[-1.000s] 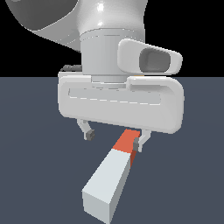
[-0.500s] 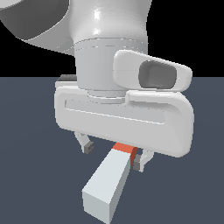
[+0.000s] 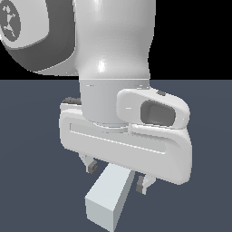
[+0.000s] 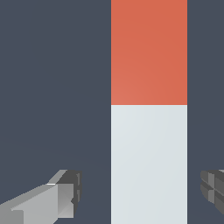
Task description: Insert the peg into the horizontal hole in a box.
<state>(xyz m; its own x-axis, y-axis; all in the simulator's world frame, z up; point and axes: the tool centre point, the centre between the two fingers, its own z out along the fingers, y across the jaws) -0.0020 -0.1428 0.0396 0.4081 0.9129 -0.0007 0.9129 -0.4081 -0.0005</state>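
The gripper is held spread, with nothing clamped. One fingertip is seen on each side of the peg, and a gap of floor is visible between each pad and the bar. The peg is positioned between the fingers, flat on the dark floor. In the exterior view, its white end projects from under the hand; the orange-red end is seen only in the wrist view.

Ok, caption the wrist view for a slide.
Open end effector straddling the white section of the peg, fingers clear of both sides.
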